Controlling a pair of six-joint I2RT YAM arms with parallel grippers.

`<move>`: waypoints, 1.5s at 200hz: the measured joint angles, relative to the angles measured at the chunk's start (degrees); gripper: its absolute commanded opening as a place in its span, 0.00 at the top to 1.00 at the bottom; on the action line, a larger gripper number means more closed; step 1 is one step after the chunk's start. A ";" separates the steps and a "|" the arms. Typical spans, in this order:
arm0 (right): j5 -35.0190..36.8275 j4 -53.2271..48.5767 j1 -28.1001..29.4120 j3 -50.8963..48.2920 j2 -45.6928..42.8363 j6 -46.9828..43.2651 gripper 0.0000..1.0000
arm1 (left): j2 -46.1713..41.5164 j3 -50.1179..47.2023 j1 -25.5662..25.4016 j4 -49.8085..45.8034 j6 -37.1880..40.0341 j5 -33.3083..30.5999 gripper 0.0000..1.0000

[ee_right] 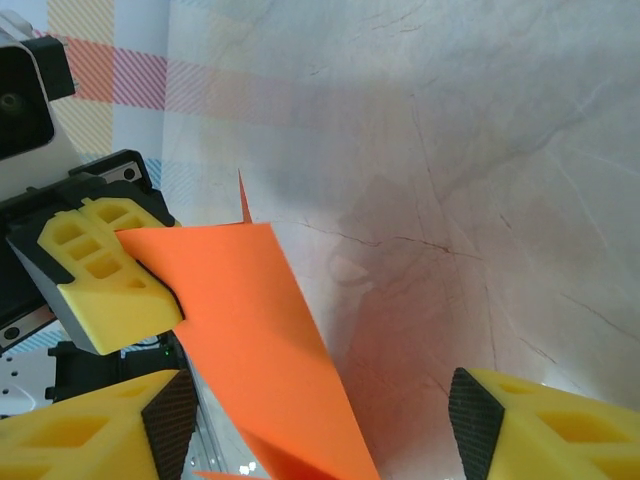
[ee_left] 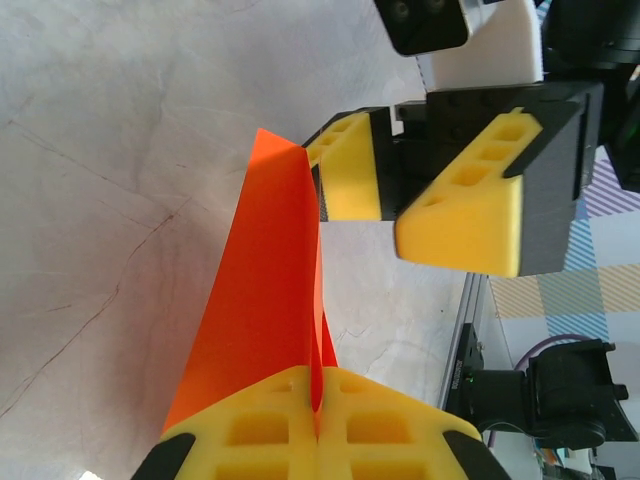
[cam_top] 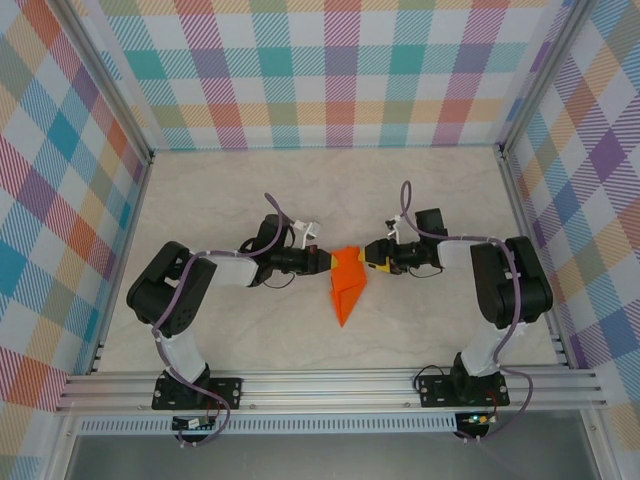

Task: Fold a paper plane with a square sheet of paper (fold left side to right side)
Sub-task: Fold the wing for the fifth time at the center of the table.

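The orange paper (cam_top: 347, 287) is folded into a narrow pointed shape and held off the table at its centre, point toward the near edge. My left gripper (cam_top: 326, 262) is shut on the paper's upper left edge. In the left wrist view its yellow fingers (ee_left: 250, 430) pinch the thin orange sheet (ee_left: 262, 300) edge-on. My right gripper (cam_top: 371, 258) faces it from the right and stands open. In the right wrist view the paper (ee_right: 250, 330) passes between the right gripper's (ee_right: 320, 430) wide-apart fingers, nearer the left one (ee_right: 90, 430). The right pad (ee_right: 475, 415) is clear of the paper.
The marbled table (cam_top: 220, 200) is fenced by checked walls at the back and sides. An aluminium rail (cam_top: 330, 385) runs along the near edge by the arm bases. The two grippers are almost tip to tip, with the right gripper (ee_left: 395, 215) close above the paper's top corner.
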 measured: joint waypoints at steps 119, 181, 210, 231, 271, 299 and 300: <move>-4.20 10.47 1.33 -0.74 4.39 1.68 0.69 | 0.00 0.02 0.00 0.00 0.02 0.85 1.00; -1.49 8.44 1.33 -0.76 4.39 0.81 0.91 | 2.64 2.89 0.81 -0.72 1.79 0.98 0.80; 0.09 7.23 1.33 -0.79 4.37 0.85 0.95 | 3.23 3.98 2.82 -2.54 2.47 0.90 0.48; 1.73 5.75 1.33 -0.85 3.69 0.94 0.95 | 2.97 4.76 4.87 -6.10 4.26 -0.57 0.37; 6.45 1.03 2.64 -0.92 -1.97 1.60 0.93 | -9.20 4.83 4.28 -20.48 10.84 -9.44 0.35; 10.01 -2.89 4.83 -0.59 -4.70 3.06 0.92 | -22.21 5.73 -4.44 -30.56 16.65 -20.15 0.36; 10.05 -2.99 4.87 -0.57 -4.70 3.06 0.92 | -22.45 5.75 -4.79 -30.73 16.76 -20.31 0.36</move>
